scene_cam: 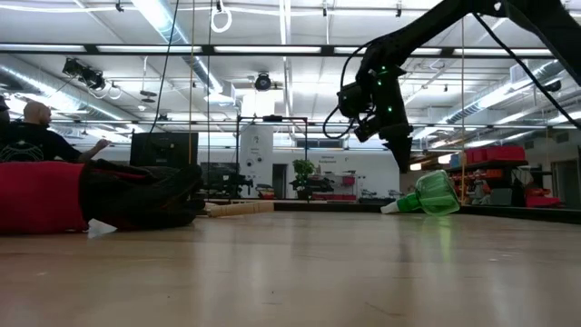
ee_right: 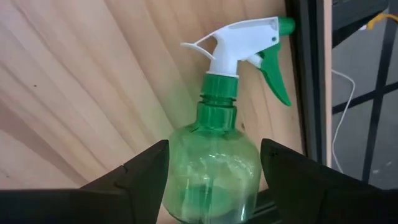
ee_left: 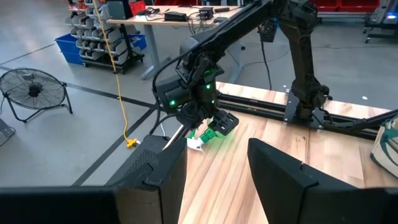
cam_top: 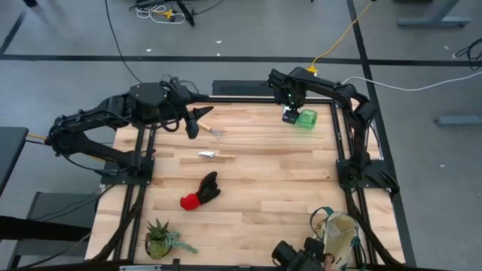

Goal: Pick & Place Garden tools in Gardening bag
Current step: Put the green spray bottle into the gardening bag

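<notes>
A green spray bottle [cam_top: 306, 119] with a white trigger head [ee_right: 239, 37] lies on its side at the table's far right. My right gripper [ee_right: 214, 158] hangs just above it, pointing down and open, one finger on each side of the bottle's round body [ee_right: 211, 168]; I see no touch. My left gripper [ee_left: 217, 162] is raised over the far left of the table [cam_top: 197, 120], open and holding nothing. The wooden-handled rake [cam_top: 211, 132] and trowel [cam_top: 215, 156] lie flat below and near it. The red-and-black gloves [cam_top: 201, 193] lie mid-table. The beige bag [cam_top: 339, 229] stands at the near right corner.
A small spiky potted plant [cam_top: 160, 239] stands at the near left corner. The black frame rail [ee_right: 305, 93] runs close beside the bottle's trigger at the table's far edge. Bare wood [cam_top: 279, 181] lies between the gloves and the bag.
</notes>
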You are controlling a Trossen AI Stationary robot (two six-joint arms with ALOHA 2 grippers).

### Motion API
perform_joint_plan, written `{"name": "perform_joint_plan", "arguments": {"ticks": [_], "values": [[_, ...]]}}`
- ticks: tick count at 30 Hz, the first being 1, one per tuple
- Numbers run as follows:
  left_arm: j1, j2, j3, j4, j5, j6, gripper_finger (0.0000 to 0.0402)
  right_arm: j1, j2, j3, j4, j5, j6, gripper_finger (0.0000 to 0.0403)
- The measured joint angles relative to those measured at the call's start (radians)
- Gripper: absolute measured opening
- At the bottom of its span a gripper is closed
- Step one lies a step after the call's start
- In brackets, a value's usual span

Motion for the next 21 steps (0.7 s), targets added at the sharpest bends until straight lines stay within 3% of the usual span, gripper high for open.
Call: {"name": "perform_joint_plan", "arguments": {"ticks": [21], "values": [[0.0,0.0,0.0,0.0,-0.033,0.001,0.0177,0.04,-0.036,0.015,-0.094,0.044,0.075,0.0256]]}}
